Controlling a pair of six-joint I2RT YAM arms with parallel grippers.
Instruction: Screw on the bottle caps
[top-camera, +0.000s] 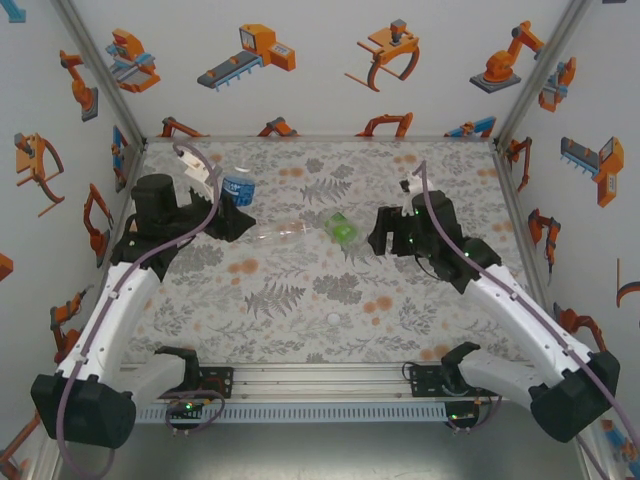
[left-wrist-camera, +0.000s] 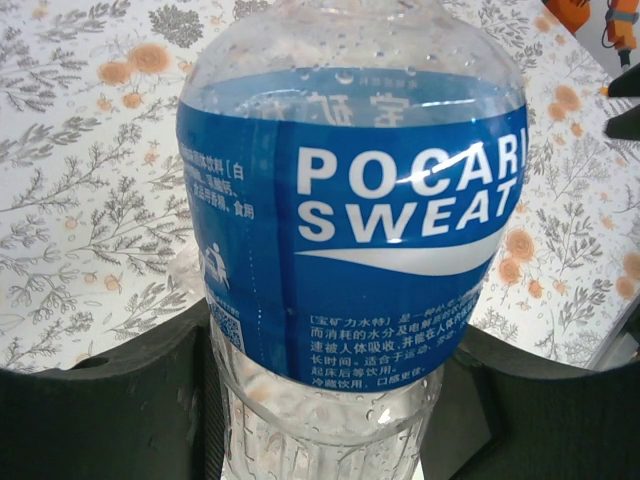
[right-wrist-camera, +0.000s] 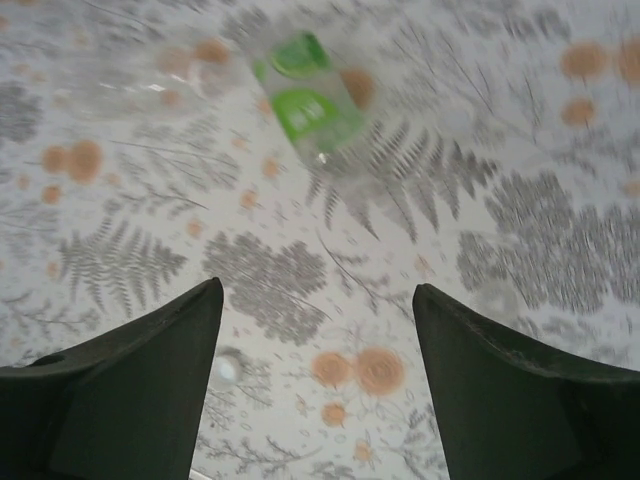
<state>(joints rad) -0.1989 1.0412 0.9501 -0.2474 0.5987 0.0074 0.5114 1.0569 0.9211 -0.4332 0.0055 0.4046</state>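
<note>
Left pincer: closed on the blue-label bottle, a finger pressed against each side of the clear body below the label. Bottle is held toward the far left corner of the desk. It is lifted off the cloth, not standing on it. Likely reason for the hold: it steadies the bottle so it cannot spin while a cap is turned onto it. The neck is out of frame in the left wrist view, so capped or uncapped is unknown.

Right pincer: jaws wide apart with nothing between them, hovering over bare floral cloth right of centre. It looks free to fetch a cap.

Green-label bottle: lies on its side mid-desk toward the far edge, just ahead of the right pincer.

Plain bottle: also on its side, between the two pincers and close beside the green one. Both are loose and will roll if nudged.

Cap: small white disc alone near the middle of the desk, toward the near edge and well apart from every bottle. It is tiny and flat, so it needs a careful pinch. Other caps not made out.
</note>
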